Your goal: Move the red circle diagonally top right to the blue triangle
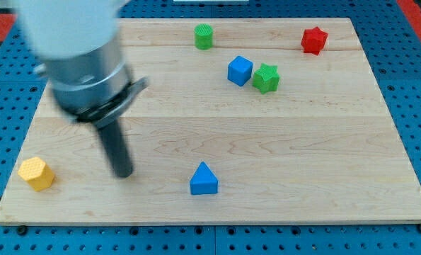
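The blue triangle (204,179) lies near the view's bottom, at the middle of the wooden board (323,156). No red circle shows in this view; the arm's large grey body covers the board's top left part. My tip (123,173) rests on the board to the left of the blue triangle, well apart from it, and touches no block.
A yellow hexagon (36,173) lies at the bottom left, left of my tip. A green cylinder (204,36) is at the top middle. A blue cube (240,71) and a green star (266,78) lie side by side. A red star (313,40) is at the top right.
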{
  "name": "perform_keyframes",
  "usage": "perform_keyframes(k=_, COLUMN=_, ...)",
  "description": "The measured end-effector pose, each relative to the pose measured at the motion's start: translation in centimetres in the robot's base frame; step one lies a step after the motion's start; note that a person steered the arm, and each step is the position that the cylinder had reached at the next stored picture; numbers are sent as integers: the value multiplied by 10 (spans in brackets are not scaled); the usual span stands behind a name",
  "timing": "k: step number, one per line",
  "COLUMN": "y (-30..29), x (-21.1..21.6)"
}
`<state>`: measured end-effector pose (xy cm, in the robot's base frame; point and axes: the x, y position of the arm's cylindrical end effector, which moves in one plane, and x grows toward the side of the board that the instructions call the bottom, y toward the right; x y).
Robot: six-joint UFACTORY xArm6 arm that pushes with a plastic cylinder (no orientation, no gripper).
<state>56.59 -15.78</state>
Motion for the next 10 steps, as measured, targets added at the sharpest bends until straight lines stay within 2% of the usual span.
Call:
perform_keyframes(k=1, y=-38, x=-11)
perform_keyframes(k=2, y=-31, x=-74)
perform_keyframes(k=3, y=-106, x=-112)
perform_keyframes(k=4, y=-112, x=-146)
perform_keyframes(k=5, y=-40, x=-136)
perform_keyframes(k=7, y=-30, x=-179)
perform_keyframes(k=8, y=37, x=-186)
perform_keyframes(k=9, y=144, x=-186)
perform_keyframes(k=10, y=114, x=-124)
